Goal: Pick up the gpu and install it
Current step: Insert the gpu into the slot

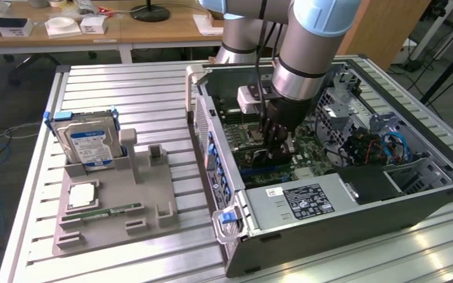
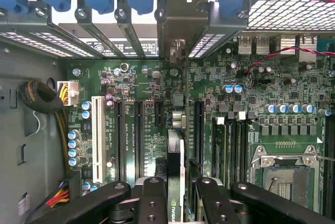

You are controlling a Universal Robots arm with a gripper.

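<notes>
The hand (image 2: 175, 195) is reaching down inside the open metal computer case (image 1: 415, 203), its black jointed fingers (image 2: 152, 198) clenched on the gpu (image 2: 175, 150). This thin card is standing on edge between them, directly below the hand, its long axis running along the green motherboard's (image 2: 246, 103) slots toward the silver bracket (image 2: 175, 35) end

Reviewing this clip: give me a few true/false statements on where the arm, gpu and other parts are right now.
1. The gripper is inside the open computer case. True.
2. The gpu lies on the grey holder. False: it is edge-on between the fingers, over the motherboard.
3. The hard drive stands upright in the holder. True.
4. The hard drive is inside the case. False: it is outside, on the holder.
</notes>
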